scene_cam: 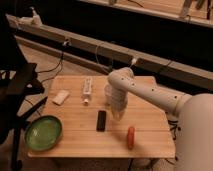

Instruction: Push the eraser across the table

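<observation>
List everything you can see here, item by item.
Light wooden plank table: one, tan, centre.
Small flat black eraser bar: one, black, table middle.
Round green bowl: one, green, front-left corner.
Pale rectangular block: one, whitish, back-left.
White tube-like bottle: one, white, lying at back.
Orange carrot-like object: one, orange, front-right.
Black chair: one, black, left of table.
Robot arm: one, white, reaching in from right.
Gripper: one, white, low over table just right of eraser.

One each: eraser, bowl, block, tube, orange object; gripper near eraser.
</observation>
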Tool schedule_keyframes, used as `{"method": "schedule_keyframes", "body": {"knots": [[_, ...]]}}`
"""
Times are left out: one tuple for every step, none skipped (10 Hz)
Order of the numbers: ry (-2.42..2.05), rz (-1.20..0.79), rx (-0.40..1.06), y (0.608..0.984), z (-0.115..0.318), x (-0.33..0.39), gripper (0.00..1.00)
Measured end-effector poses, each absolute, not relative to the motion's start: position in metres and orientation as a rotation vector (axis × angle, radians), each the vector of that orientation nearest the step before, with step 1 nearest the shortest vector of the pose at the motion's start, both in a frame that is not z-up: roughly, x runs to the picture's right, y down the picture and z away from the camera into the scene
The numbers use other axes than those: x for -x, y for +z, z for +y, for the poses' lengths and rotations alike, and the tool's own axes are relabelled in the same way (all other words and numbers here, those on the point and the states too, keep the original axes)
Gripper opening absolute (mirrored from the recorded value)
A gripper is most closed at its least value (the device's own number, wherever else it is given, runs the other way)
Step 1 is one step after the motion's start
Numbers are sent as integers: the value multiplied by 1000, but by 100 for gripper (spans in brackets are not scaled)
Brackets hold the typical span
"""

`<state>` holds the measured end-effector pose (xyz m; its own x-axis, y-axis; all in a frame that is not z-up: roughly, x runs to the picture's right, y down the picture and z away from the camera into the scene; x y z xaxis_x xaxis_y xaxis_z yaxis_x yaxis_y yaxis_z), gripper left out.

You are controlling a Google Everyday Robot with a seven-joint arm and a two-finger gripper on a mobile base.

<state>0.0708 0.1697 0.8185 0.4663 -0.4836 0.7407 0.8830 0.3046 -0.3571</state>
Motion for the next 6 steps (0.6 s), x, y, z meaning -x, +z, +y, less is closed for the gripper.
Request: {"method": "schedule_keyframes", "body": {"knots": [[-970,-566,834,822,171,-70,0],[-970,-574,825,826,173,-69,0],[-972,-584,819,831,176,-68,0],[-976,-595,813,835,178,-64,0],[-982,-605,810,840,180,-59,0],[-991,-617,805,844,181,-53,0]]}}
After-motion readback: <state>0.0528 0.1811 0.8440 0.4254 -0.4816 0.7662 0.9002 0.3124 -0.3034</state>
